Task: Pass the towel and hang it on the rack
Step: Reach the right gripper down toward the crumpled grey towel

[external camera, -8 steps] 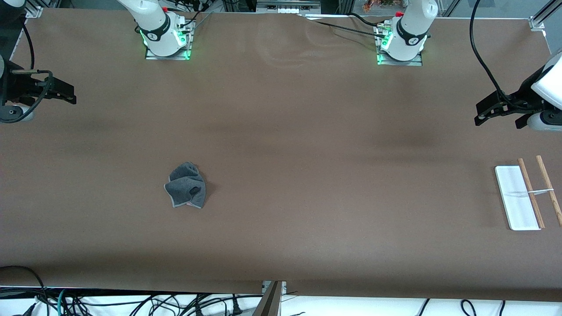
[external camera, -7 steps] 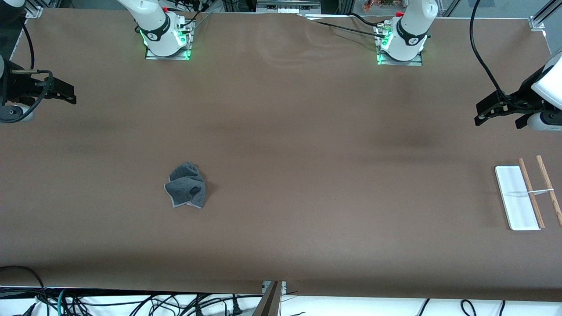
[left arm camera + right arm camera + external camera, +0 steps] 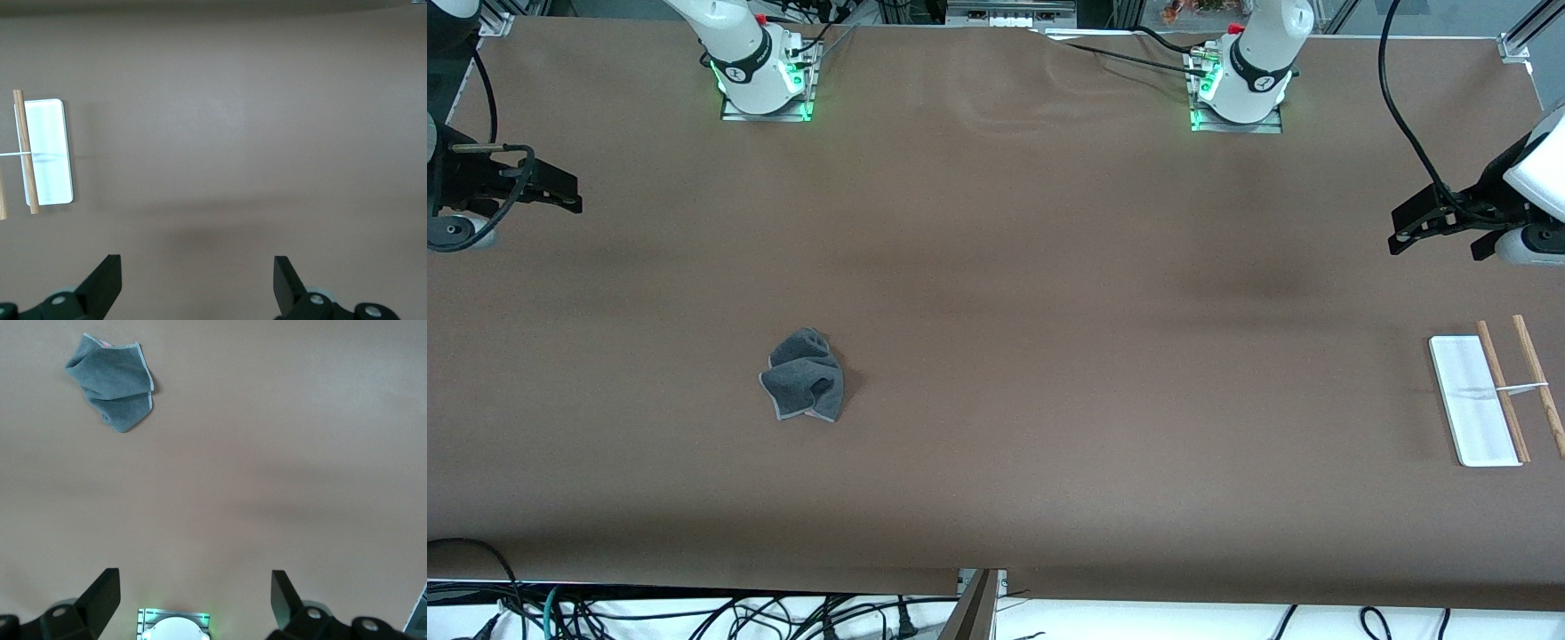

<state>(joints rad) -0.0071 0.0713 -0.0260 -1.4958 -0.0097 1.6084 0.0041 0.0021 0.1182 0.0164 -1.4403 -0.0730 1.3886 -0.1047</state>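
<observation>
Left gripper (image 3: 197,283), right gripper (image 3: 195,600): wide, empty.

brightness: even, medium-bright overhead light on the brown counter (image 3: 996,293); no dim corners
shadows: soft broad dark bands across the counter in front view; darker blotch near the left arm's end; small soft shadow hugging the towel (image 3: 804,375); faint shadow beside the rack (image 3: 1476,400)
glare: none on the counter; rack base reads near-white, slightly blown in left wrist view (image 3: 48,152)
colour light: green LED glow at both arm bases (image 3: 763,89), spilling onto the counter
focus: front view sharp; wrist views a bit soft, claw fingers (image 3: 100,287) at frame edge dark, low detail
tone: right wrist view paler, washed out
distortion: none obvious
</observation>
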